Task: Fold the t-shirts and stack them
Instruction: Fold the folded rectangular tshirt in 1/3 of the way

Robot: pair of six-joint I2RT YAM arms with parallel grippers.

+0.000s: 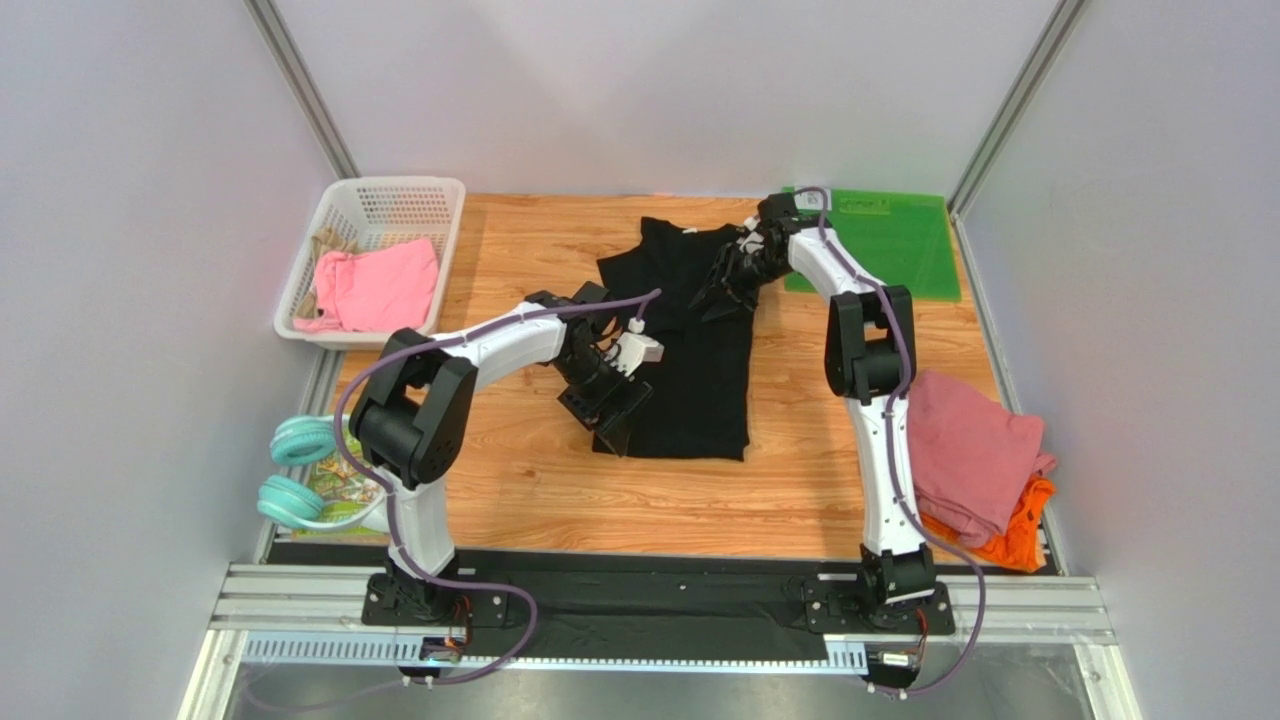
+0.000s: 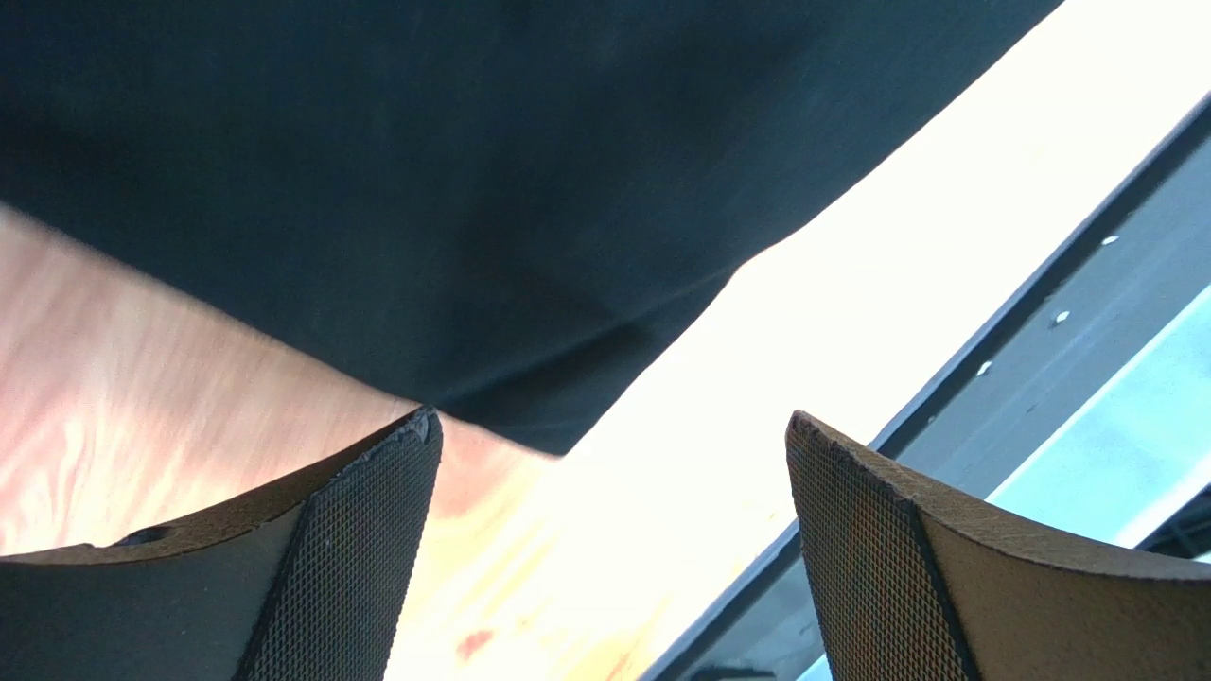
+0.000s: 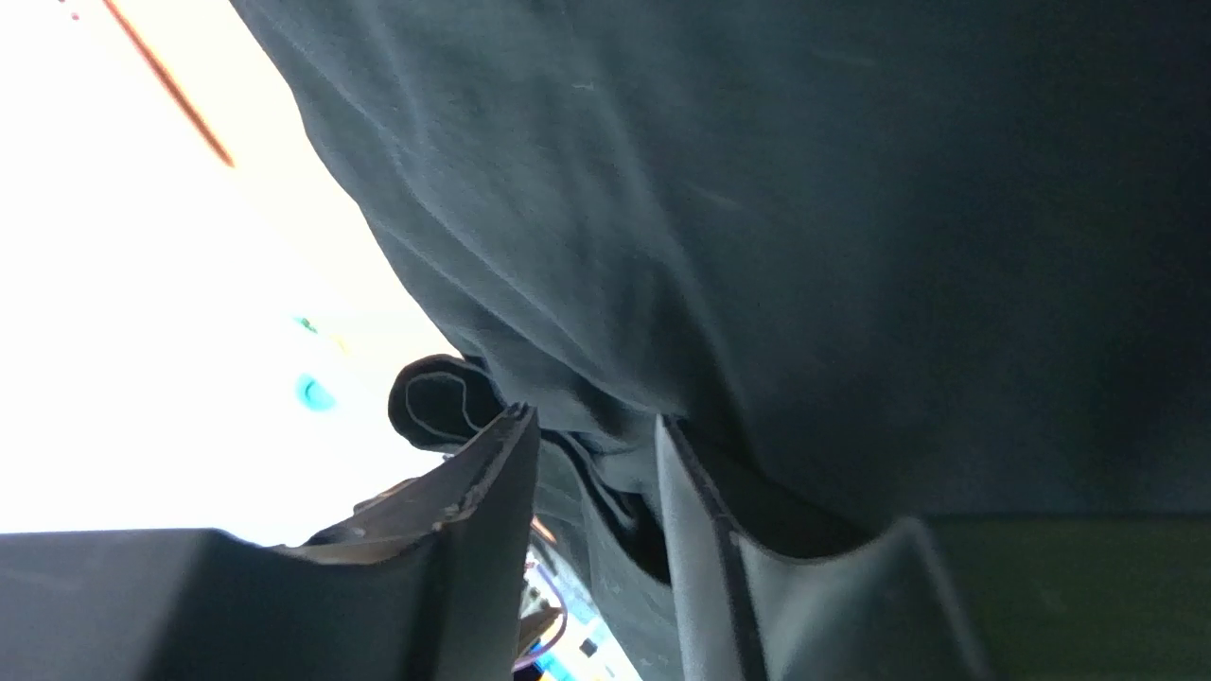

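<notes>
Top external view shows the black t-shirt [image 1: 684,338] spread lengthwise at the middle of the wooden table [image 1: 601,495], collar end toward the far side and hem toward the arms. The left end effector [image 1: 609,398] sits low at the shirt's near left edge. In the left wrist view its fingers [image 2: 341,554] stand wide apart with nothing between them, and a corner of the black cloth lies just beyond the tips.

The right end effector [image 1: 732,278] reaches to the shirt's far right shoulder, beside the green mat [image 1: 887,240]. In the right wrist view its fingers [image 3: 483,497] are close together, loosening around a bunched fold of the black cloth.

At the table's right edge a dusty-pink t-shirt [image 1: 969,450] lies folded on top of an orange t-shirt [image 1: 1022,533]. A white basket [image 1: 376,195] at the far left corner holds a bright pink cloth [image 1: 376,285].
</notes>
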